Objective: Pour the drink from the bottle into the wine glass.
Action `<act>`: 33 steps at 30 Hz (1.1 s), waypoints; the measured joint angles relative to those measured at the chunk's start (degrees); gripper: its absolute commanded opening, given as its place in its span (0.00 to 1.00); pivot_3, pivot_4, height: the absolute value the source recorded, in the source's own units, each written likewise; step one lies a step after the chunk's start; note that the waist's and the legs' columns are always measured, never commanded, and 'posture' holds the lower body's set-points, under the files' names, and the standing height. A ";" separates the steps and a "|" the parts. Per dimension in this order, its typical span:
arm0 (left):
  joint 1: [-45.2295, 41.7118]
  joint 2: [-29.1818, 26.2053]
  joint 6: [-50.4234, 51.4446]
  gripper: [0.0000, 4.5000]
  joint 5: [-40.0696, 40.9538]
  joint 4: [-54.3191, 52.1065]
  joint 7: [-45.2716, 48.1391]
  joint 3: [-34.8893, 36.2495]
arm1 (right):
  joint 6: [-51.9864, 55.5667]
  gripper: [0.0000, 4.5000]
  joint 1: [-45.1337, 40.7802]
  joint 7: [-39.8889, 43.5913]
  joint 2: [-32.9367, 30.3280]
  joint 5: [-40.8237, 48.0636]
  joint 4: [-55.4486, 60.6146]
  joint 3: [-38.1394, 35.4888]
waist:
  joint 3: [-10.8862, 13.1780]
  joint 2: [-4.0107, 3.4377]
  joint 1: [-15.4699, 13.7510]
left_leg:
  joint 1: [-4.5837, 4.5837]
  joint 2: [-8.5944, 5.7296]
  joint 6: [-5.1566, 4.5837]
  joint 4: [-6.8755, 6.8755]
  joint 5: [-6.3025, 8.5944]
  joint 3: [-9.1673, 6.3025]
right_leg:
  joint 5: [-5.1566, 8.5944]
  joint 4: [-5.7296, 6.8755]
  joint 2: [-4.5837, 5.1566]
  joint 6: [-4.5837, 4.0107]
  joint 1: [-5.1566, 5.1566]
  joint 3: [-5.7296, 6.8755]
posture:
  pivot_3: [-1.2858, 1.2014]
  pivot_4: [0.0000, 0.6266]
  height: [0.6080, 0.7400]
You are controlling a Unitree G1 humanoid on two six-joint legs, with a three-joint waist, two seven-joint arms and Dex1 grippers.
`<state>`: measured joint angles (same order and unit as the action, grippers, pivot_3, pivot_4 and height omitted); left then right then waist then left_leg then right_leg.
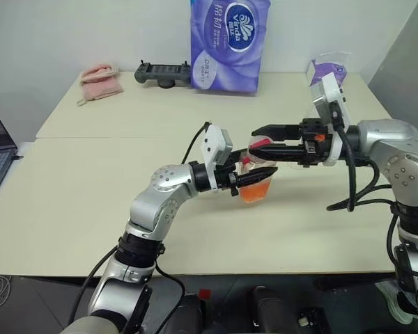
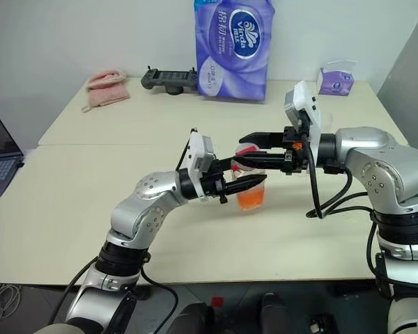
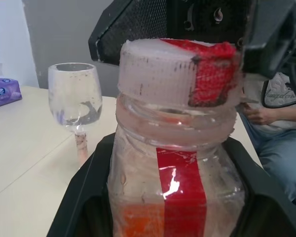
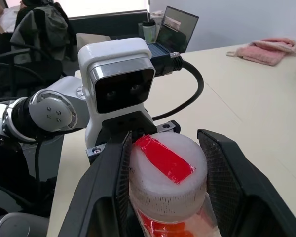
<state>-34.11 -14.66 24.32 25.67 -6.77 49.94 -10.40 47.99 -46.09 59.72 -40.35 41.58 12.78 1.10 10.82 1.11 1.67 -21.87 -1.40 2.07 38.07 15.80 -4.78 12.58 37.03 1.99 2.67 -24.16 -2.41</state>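
Though its label seems unlettered, the bottle (image 3: 177, 187) faces Vinda tissues (image 1: 229, 43).

A: What are the robot's arms like?

B: The left arm (image 1: 164, 191) and right arm (image 1: 397, 149) are rounded silver-grey shells with black rings at the joints. A round silver joint behind the left pincer (image 1: 265, 175) has a ring of small dark screws (image 4: 52, 112).

A: And at the pincers?

B: Each has two black fingers. The right pincer's (image 1: 258, 139) fingers (image 4: 227, 173) have fine mesh pads on their inner faces. Behind each pincer sits a white box camera (image 1: 214, 145) with a dark glossy face.

A: Any cables?

B: A black cable (image 1: 352, 181) loops back from the right pincer along the arm, and a small orange part (image 1: 320, 137) sits just behind that pincer.
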 measured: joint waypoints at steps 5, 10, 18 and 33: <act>-0.42 0.07 -0.10 0.47 0.18 0.12 -0.07 -0.27 | -2.35 0.39 -0.20 2.80 0.07 0.73 -3.22 -0.10 | 0.00 0.00 0.00 | 0.01 0.02 0.00 0.02 0.00 0.00 | 0.00 0.00 -0.01 0.00 0.00 -0.01 | 0.52 0.24 1.00; -1.26 0.29 -0.93 0.46 1.01 0.07 -0.43 -0.26 | -1.23 0.39 -0.67 2.73 0.15 3.80 -4.54 -2.11 | 0.00 0.00 -0.03 | -0.02 0.04 0.00 0.01 0.00 -0.01 | 0.00 -0.02 0.02 -0.01 0.00 -0.01 | 0.52 0.24 1.00; -0.32 -0.77 0.07 0.42 0.98 4.04 -0.71 1.58 | -1.71 0.38 -0.78 5.30 -5.05 4.50 -3.46 -5.71 | 0.00 0.00 0.01 | 0.00 0.01 0.00 0.01 0.00 0.01 | 0.00 -0.01 -0.01 0.00 0.00 -0.01 | 0.52 0.24 1.00; -1.72 1.06 -6.13 0.42 -0.94 5.27 -3.08 4.40 | -1.03 0.38 15.47 -9.41 -6.20 0.31 -2.08 -19.04 | -0.05 0.07 -1.28 | -0.05 0.04 0.00 0.00 0.00 -0.02 | 0.00 -0.03 0.10 0.00 0.02 -0.02 | 0.52 0.24 1.00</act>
<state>-35.83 -13.59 18.19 24.73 -1.50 46.87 -6.00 46.96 -30.62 50.31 -46.55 41.89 10.70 -17.94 10.78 1.19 0.39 -21.92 -1.36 2.07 38.07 15.80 -4.80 12.57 37.00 2.08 2.67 -24.14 -2.43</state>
